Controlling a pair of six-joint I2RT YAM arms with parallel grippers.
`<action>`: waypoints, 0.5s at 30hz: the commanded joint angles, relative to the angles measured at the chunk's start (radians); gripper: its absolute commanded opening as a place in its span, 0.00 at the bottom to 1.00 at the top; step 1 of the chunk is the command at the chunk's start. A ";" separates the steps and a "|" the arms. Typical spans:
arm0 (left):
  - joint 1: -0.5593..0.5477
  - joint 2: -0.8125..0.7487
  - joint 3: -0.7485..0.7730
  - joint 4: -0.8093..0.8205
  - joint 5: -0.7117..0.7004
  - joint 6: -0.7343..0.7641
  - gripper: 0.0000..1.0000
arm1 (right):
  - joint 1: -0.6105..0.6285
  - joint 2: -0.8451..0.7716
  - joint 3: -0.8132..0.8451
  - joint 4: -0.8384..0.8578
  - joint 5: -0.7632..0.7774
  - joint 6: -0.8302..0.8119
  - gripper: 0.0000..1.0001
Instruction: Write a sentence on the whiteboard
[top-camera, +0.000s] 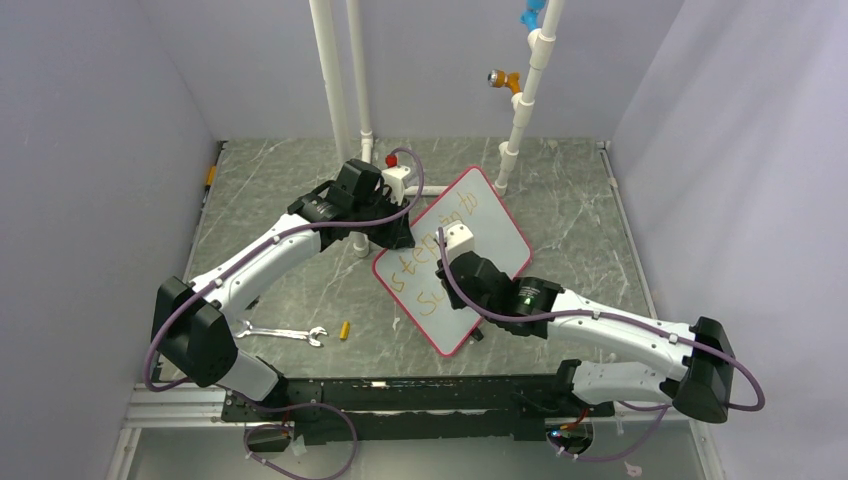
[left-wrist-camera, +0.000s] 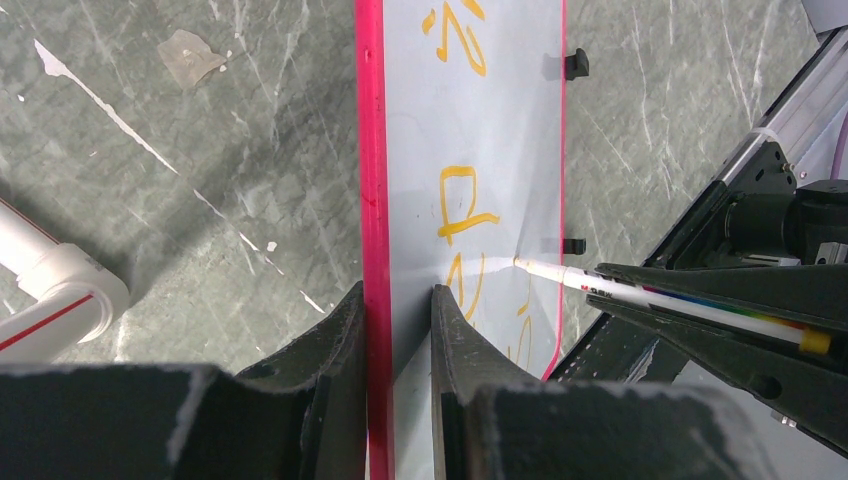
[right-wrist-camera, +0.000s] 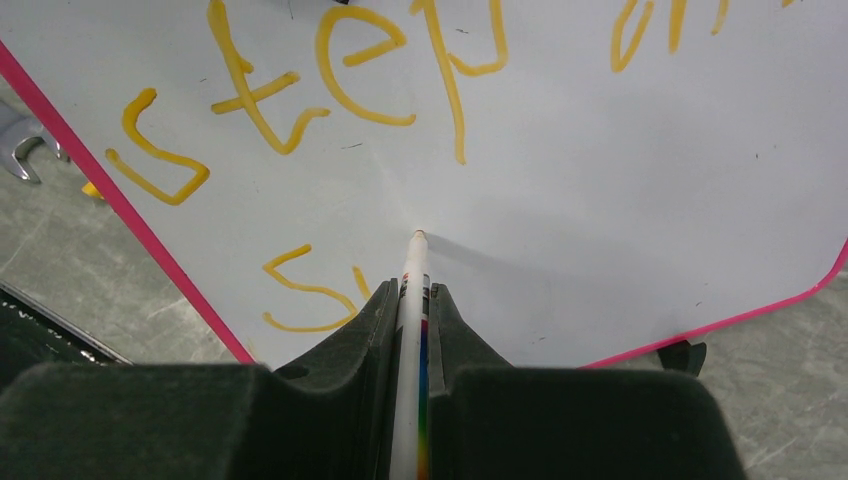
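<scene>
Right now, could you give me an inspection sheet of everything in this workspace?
Surface: grey marbled table.
Job's things: whiteboard held up diagonally; orange sentence begins "step", second line just begun.
Clutter: wrench and small yellow piece, side by side.
Grippers: left gripper clamps the whiteboard's rim; right gripper holds a marker, tip at the board.
Cables: purple cables, looping loosely.
Surroundings: white pipes, grey walls.

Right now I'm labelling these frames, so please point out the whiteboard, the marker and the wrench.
whiteboard (top-camera: 497, 228), top external view, bare white surface near far corner
marker (right-wrist-camera: 410, 340), right wrist view, barrel between the fingers
wrench (top-camera: 280, 332), top external view, middle of its shaft
</scene>
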 joint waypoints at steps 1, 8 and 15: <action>-0.002 0.000 0.030 0.013 -0.082 0.096 0.00 | -0.006 0.003 0.037 0.057 0.001 -0.015 0.00; -0.002 0.000 0.030 0.011 -0.085 0.095 0.00 | -0.008 -0.022 -0.007 0.055 -0.016 0.013 0.00; -0.002 -0.002 0.030 0.011 -0.086 0.095 0.00 | -0.008 -0.047 -0.060 0.054 -0.043 0.046 0.00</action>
